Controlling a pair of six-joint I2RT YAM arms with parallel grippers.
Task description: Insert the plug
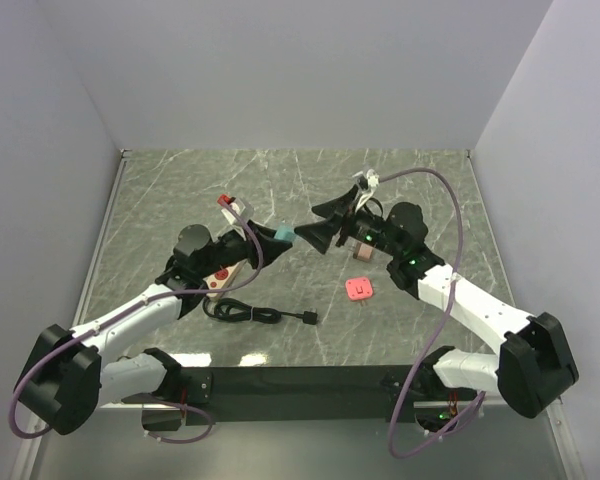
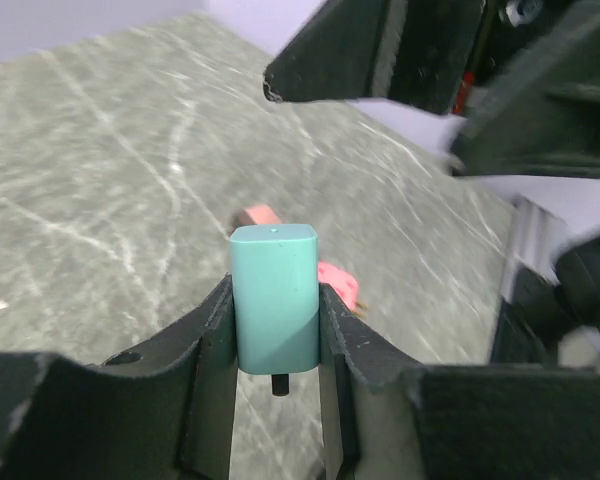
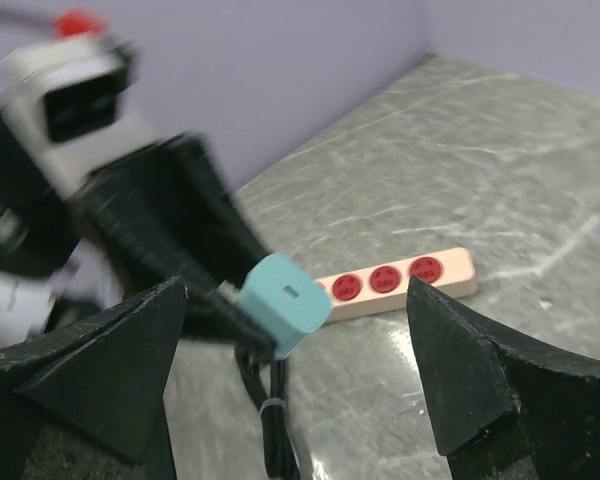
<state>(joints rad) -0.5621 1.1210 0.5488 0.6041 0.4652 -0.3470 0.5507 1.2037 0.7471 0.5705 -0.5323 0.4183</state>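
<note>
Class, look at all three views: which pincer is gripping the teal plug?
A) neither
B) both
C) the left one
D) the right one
C: the left wrist view shows the teal plug clamped in the left pincer, while the right pincer stands wide open, not touching it.

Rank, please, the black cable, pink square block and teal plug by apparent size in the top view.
1. black cable, clearly largest.
2. pink square block.
3. teal plug, partly hidden in the left tool, so close to the block.

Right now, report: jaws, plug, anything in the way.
Left gripper jaws shut on teal plug. Right gripper jaws open, empty. Power strip on table, sockets showing.
</note>
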